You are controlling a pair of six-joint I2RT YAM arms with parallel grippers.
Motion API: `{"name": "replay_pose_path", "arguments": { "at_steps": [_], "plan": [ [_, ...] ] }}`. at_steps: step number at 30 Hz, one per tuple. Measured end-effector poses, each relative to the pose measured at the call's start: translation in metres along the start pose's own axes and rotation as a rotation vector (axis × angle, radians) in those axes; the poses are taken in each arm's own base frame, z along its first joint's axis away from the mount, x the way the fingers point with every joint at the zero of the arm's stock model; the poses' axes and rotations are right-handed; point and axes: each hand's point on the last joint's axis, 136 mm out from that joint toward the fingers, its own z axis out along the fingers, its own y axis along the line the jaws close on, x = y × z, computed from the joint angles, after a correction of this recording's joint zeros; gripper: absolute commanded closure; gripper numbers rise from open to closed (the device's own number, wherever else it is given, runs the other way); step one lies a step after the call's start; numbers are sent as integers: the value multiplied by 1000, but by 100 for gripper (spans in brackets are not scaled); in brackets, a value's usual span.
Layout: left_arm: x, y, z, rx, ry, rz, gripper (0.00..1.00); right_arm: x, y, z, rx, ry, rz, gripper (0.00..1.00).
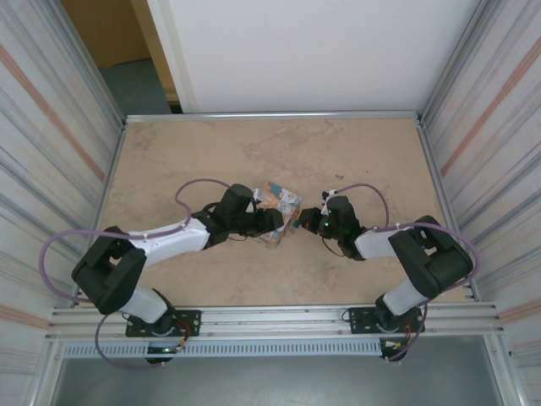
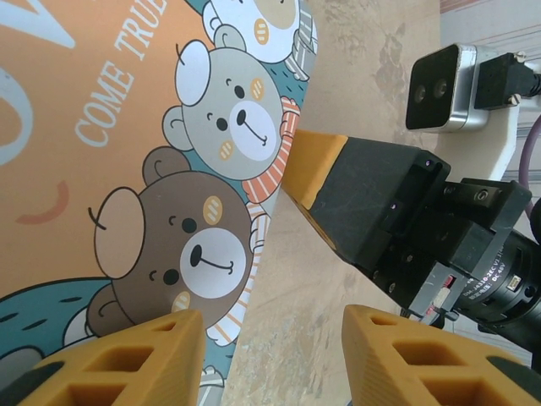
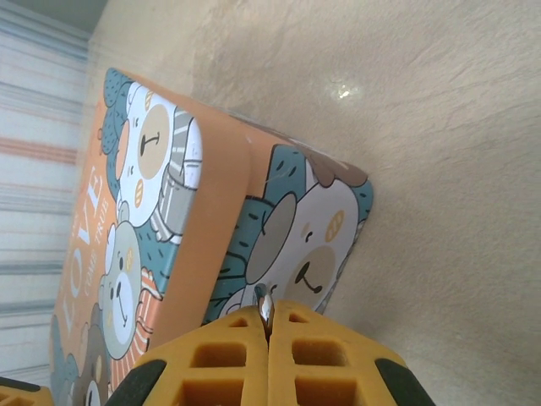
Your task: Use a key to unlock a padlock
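Observation:
An orange-and-teal box [image 1: 277, 203] printed with cartoon bears lies mid-table between the two arms. My right gripper [image 3: 267, 320] is shut on a small silver key [image 3: 265, 302], whose tip pokes out between the yellow fingertips and sits close to the box's [image 3: 152, 211] teal side wall. My left gripper [image 2: 270, 326] is open, with bare table between its fingers. Its left finger [image 2: 127, 359] overlaps the edge of the box [image 2: 127, 127]. In the top view the left gripper [image 1: 272, 222] and right gripper [image 1: 303, 222] face each other across the box's right edge. The padlock is hidden.
The right arm's finger [image 2: 338, 182] and wrist camera [image 2: 439, 85] sit just across from my left gripper. A metal rail [image 1: 270, 115] and striped walls [image 1: 51, 127] bound the table [image 1: 355, 152]. Purple cables [image 1: 194, 184] loop beside both arms.

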Motion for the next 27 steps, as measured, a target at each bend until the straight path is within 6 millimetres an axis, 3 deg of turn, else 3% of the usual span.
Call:
{"name": "replay_pose_path", "arguments": {
  "at_steps": [14,20,27],
  "plan": [
    [-5,20,-25,-88,-11,-23,48,-30,1,-37,52,-87,-69,100],
    [-20,11,-52,-70,-82,4,43,-36,5,-58,69,-109,-114,100],
    [-29,4,-91,-76,-182,74,34,-28,4,-78,100,-84,-156,100]
  ]
}}
